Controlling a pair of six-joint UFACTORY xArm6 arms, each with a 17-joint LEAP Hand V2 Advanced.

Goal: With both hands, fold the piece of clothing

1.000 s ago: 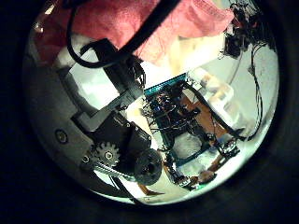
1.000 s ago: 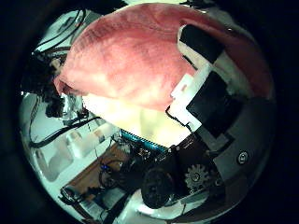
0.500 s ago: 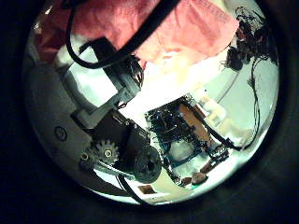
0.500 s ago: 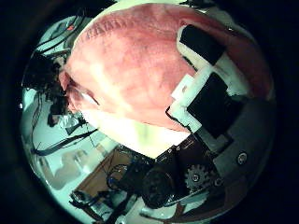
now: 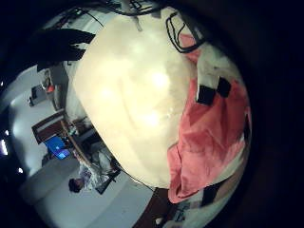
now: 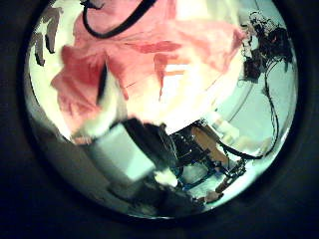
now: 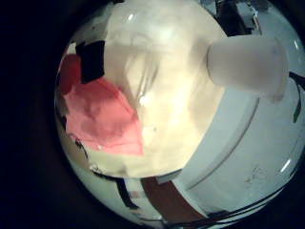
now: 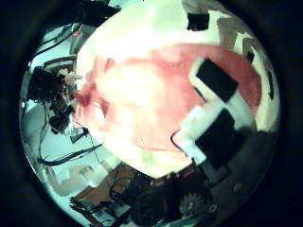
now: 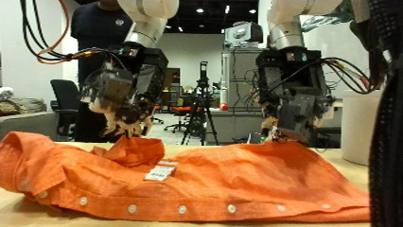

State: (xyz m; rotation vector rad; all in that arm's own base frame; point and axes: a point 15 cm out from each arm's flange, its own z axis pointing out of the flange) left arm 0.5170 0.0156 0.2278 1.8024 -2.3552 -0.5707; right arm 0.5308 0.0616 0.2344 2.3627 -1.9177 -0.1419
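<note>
An orange button-up shirt [image 9: 214, 180] lies spread across the pale table [image 9: 38, 213], with its button edge toward the front and a white label [image 9: 160, 172] showing. My left hand [image 9: 126, 95] hangs over the shirt's far edge, fingers curled on a raised peak of cloth [image 9: 136, 147]. Beside it, my right hand [image 9: 292, 99] hangs with relaxed fingertips just at the cloth's top edge. The shirt [image 6: 150, 60] fills the left thumb side view. A finger [image 8: 213, 104] of the right hand stretches over the shirt [image 8: 133, 95]. The shirt [image 5: 214, 133] [image 7: 100, 114] also appears on the table in both little finger side views.
A white upright post [image 9: 384, 132] stands at the table's edge near the right hand. Black pads sit on my fingertips. An office chair [image 9: 63, 99] and a tripod [image 9: 201, 104] stand behind the table.
Both thumb side views have shifted. The cloth now fills more of the left one. In the right one the shirt looks farther off, with table around it.
</note>
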